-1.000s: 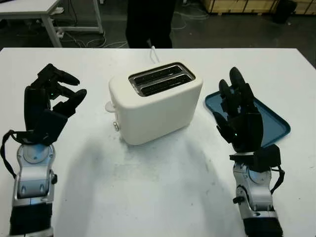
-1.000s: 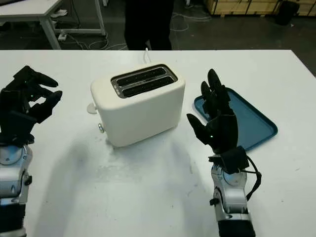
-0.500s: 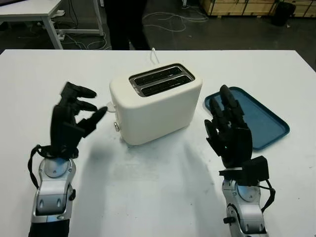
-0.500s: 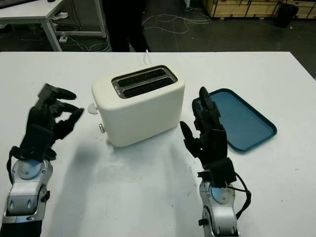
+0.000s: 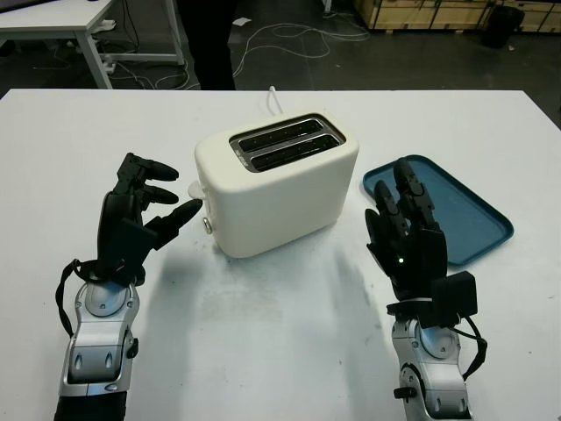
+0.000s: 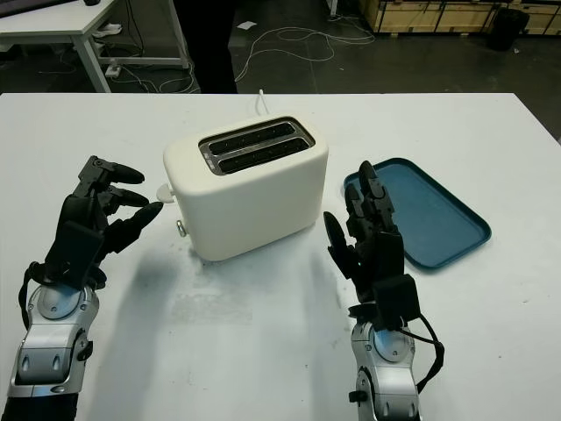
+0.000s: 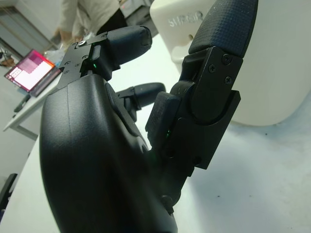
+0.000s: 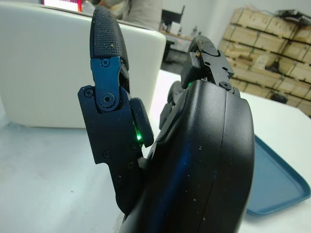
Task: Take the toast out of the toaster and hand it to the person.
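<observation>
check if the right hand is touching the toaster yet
Apart. In the right eye view, bare white table shows between the right hand and the toaster's side; the hand is open, between toaster and blue tray.

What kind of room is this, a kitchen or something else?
Probably a lab or workshop, not a kitchen: the toaster sits on a bare white table, cables trail across the dark floor, and wooden crates are stacked behind.
</observation>
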